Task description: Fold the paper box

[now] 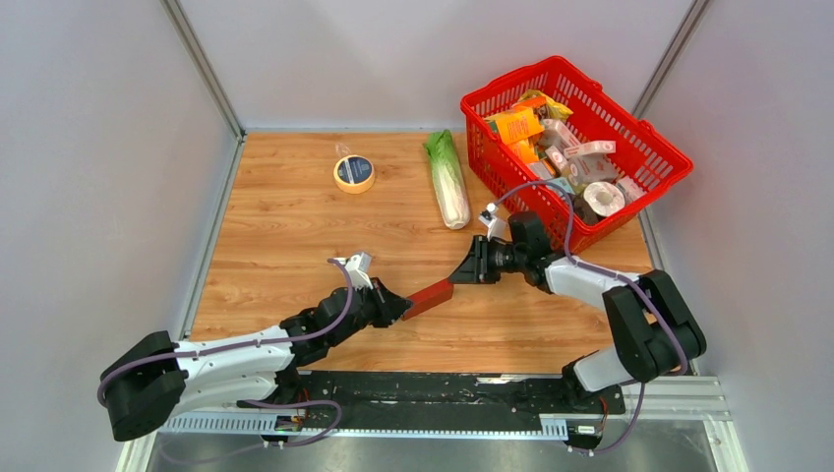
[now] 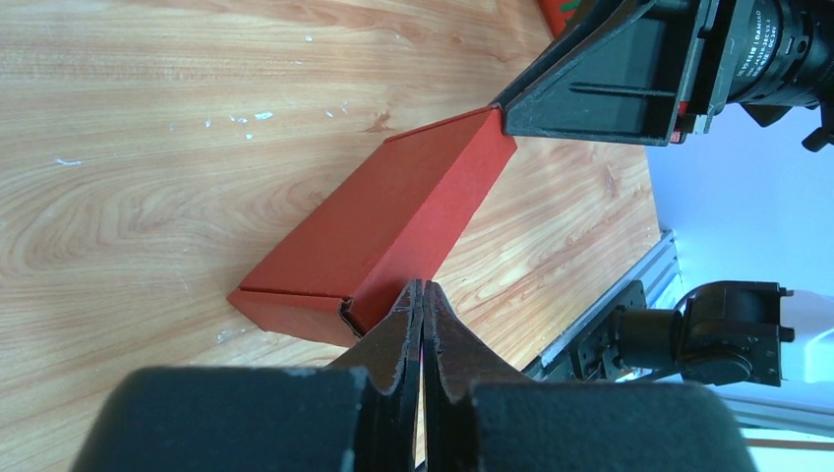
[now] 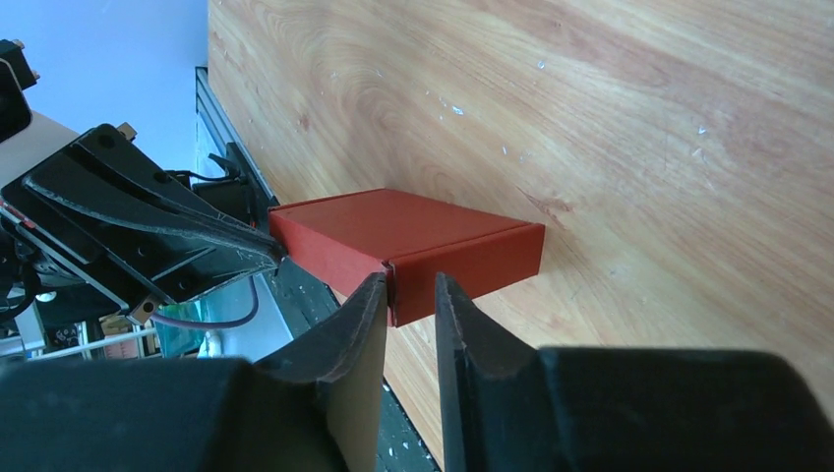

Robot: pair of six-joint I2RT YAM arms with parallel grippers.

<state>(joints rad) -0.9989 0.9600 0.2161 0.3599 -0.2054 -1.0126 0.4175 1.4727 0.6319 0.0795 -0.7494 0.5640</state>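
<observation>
The paper box (image 1: 428,296) is a closed, shallow dark-red block held above the wooden table between my two grippers. My left gripper (image 1: 401,305) is shut, and its tips (image 2: 423,287) press against the box's (image 2: 393,221) near side wall; no flap shows between them. My right gripper (image 1: 457,278) meets the opposite end. In the right wrist view its jaws (image 3: 405,283) stand a little apart, with one corner of the box (image 3: 393,226) at the gap. The box's top looks flat, with a seam at each end.
A red mesh basket (image 1: 654,147) full of packaged goods stands at the back right, close behind the right arm. A napa cabbage (image 1: 447,182) and a roll of tape (image 1: 354,173) lie at the back. The black mounting rail (image 1: 443,393) runs along the near edge.
</observation>
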